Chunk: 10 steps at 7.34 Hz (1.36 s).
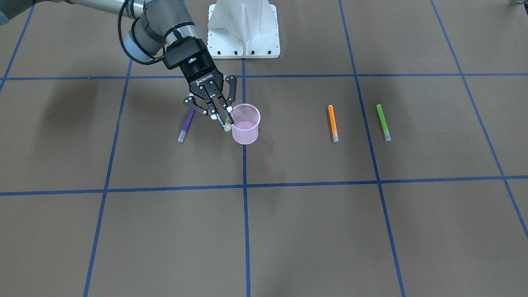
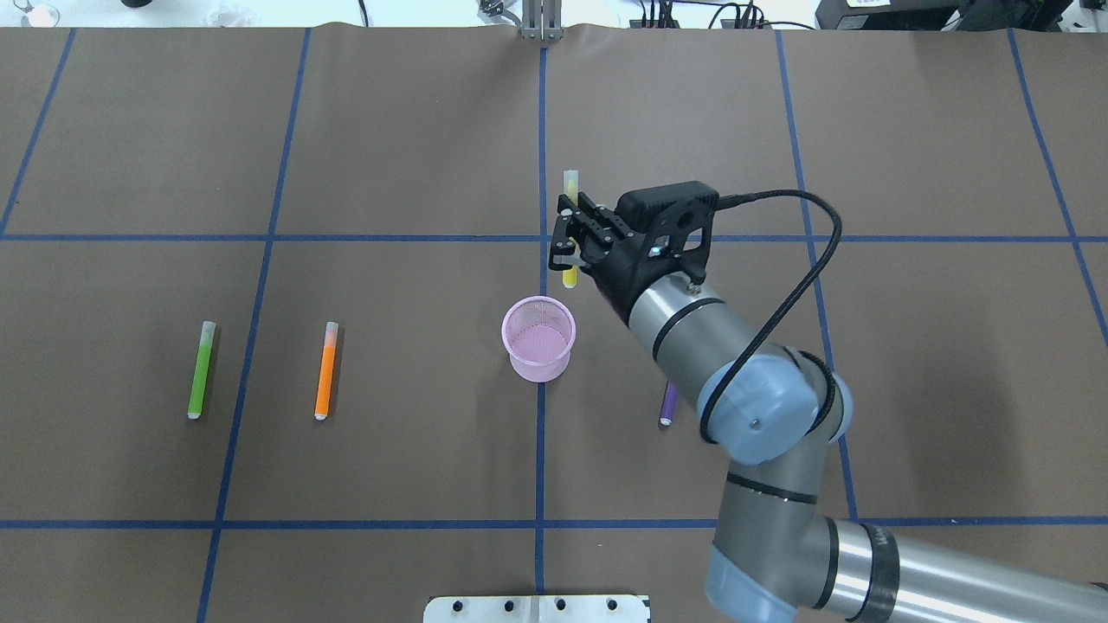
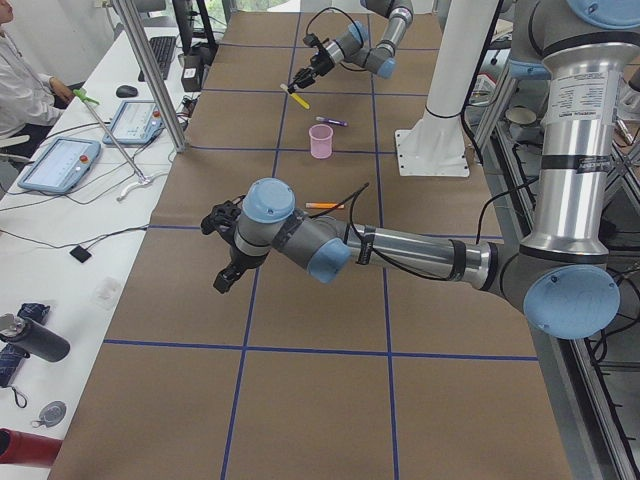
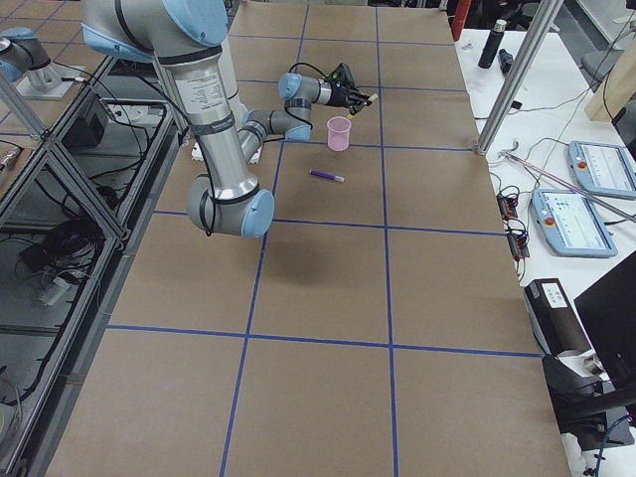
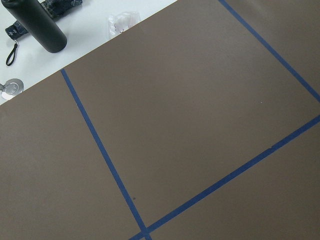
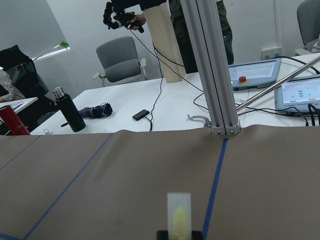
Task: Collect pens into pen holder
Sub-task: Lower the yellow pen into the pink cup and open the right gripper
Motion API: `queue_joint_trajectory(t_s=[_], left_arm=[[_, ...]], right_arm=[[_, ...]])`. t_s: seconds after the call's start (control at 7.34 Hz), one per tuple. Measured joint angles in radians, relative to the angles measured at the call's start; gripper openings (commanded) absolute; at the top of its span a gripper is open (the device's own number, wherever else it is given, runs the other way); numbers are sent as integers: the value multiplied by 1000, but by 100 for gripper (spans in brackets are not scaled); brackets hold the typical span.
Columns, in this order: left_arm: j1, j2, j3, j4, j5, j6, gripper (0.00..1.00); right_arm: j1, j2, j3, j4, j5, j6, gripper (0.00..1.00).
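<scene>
The pink mesh pen holder (image 2: 538, 337) stands upright near the table's middle (image 1: 246, 123). My right gripper (image 2: 567, 238) is shut on the yellowish pen (image 2: 570, 186) and holds it in the air, just beyond the holder and slightly to its right (image 1: 227, 126). The pen's pale cap shows in the right wrist view (image 6: 179, 215). The purple pen (image 2: 668, 405) lies on the table under my right arm. The orange pen (image 2: 325, 369) and the green pen (image 2: 200, 369) lie side by side on the left. My left gripper (image 3: 225, 250) shows only in the exterior left view; it is open.
The white robot base (image 1: 243, 29) stands at the table's near-robot edge. An aluminium post (image 6: 212, 65) rises at the far edge. A black bottle (image 5: 42, 25) stands on the white bench past the brown mat.
</scene>
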Motion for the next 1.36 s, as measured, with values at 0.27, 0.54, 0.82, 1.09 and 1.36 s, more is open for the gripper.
queue_joint_trajectory(t_s=[0.27, 0.54, 0.82, 1.09, 1.36], left_arm=[[1, 0, 9, -1, 0, 1, 100], [1, 1, 12, -2, 0, 1, 100], [1, 2, 13, -3, 0, 1, 100], [1, 0, 11, -3, 0, -2, 100], [14, -11, 3, -8, 0, -85, 100]], right_arm=[[-84, 23, -16, -58, -132, -7, 11], [-113, 25, -51, -67, -172, -9, 88], [-124, 28, -61, -68, -177, -8, 98], [-122, 40, -56, -68, -171, -13, 98], [-54, 47, -30, -106, -42, -10, 98]])
